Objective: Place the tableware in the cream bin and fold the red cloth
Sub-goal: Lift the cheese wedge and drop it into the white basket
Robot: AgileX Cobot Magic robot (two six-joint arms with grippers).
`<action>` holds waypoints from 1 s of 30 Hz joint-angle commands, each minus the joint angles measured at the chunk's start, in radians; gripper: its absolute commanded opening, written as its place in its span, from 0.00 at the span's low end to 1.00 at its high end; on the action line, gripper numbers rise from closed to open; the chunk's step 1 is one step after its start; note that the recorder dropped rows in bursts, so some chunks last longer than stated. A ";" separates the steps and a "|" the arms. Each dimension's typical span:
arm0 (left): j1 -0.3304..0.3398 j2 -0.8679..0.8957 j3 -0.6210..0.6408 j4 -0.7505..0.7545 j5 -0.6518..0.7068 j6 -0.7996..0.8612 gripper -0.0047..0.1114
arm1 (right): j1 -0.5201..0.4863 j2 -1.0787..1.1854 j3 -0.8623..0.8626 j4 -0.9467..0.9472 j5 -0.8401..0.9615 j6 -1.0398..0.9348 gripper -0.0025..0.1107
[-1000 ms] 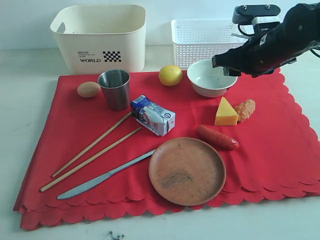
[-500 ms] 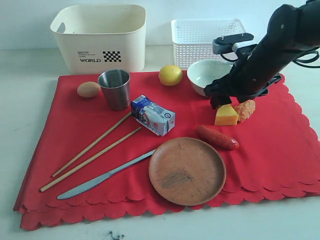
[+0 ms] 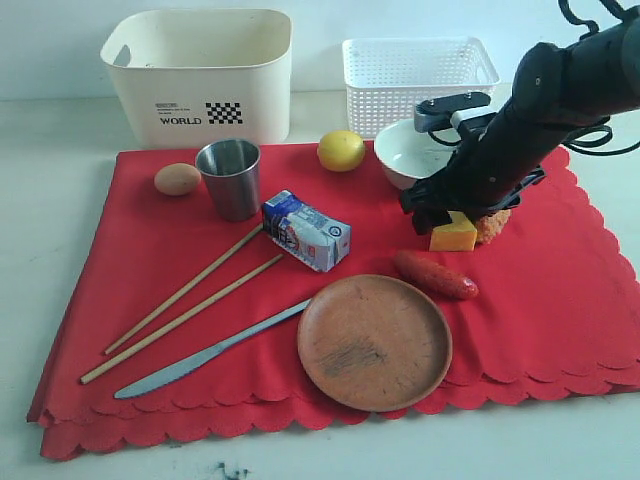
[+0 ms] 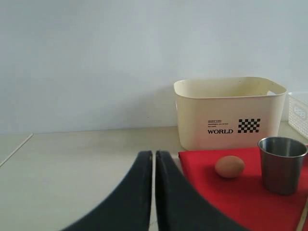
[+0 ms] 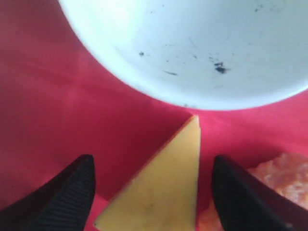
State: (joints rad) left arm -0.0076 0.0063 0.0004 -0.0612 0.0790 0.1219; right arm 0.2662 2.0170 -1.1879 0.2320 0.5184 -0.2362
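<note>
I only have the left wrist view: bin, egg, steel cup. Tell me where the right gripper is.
Observer: The right gripper is low over the red cloth, jaws open on either side of the yellow cheese wedge, not closed on it.
Operator: Wrong target. Report where the bowl sits.
Observer: The white bowl stands upright just behind the cheese, empty, near the white lattice basket.
Operator: List the other tableware out of my sight.
Observer: On the cloth lie the brown plate, the knife and two chopsticks.
</note>
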 commanded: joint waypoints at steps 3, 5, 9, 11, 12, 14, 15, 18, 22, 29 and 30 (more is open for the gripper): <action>0.000 -0.006 0.000 -0.006 0.001 -0.003 0.08 | 0.001 0.003 -0.009 -0.001 -0.017 -0.032 0.36; 0.000 -0.006 0.000 -0.006 0.001 -0.003 0.08 | 0.001 0.003 -0.009 -0.004 -0.017 -0.032 0.23; 0.000 -0.006 0.000 -0.006 0.001 -0.003 0.08 | 0.001 -0.029 -0.020 0.016 0.043 -0.030 0.03; 0.000 -0.006 0.000 -0.006 0.001 -0.003 0.08 | 0.001 -0.064 -0.030 0.023 0.096 -0.032 0.02; 0.000 -0.006 0.000 -0.006 0.001 -0.003 0.08 | 0.001 -0.088 -0.035 0.023 0.118 -0.032 0.02; 0.000 -0.006 0.000 -0.006 0.001 -0.003 0.08 | 0.001 -0.143 -0.035 0.023 0.141 -0.032 0.02; 0.000 -0.006 0.000 -0.006 0.001 -0.003 0.08 | 0.001 -0.172 -0.035 0.021 0.141 -0.032 0.02; 0.000 -0.006 0.000 -0.006 0.001 -0.003 0.08 | 0.001 -0.253 -0.035 0.019 0.122 -0.034 0.02; 0.000 -0.006 0.000 -0.006 0.001 -0.003 0.08 | 0.001 -0.339 -0.035 0.019 -0.044 -0.051 0.02; 0.000 -0.006 0.000 -0.006 0.001 -0.003 0.08 | 0.001 -0.296 -0.047 0.031 -0.494 -0.048 0.02; 0.000 -0.006 0.000 -0.006 0.001 -0.003 0.08 | 0.001 -0.268 -0.058 0.031 -0.530 -0.048 0.02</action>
State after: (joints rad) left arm -0.0076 0.0063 0.0004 -0.0612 0.0790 0.1219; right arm 0.2662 1.7001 -1.2259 0.2540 0.1218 -0.2777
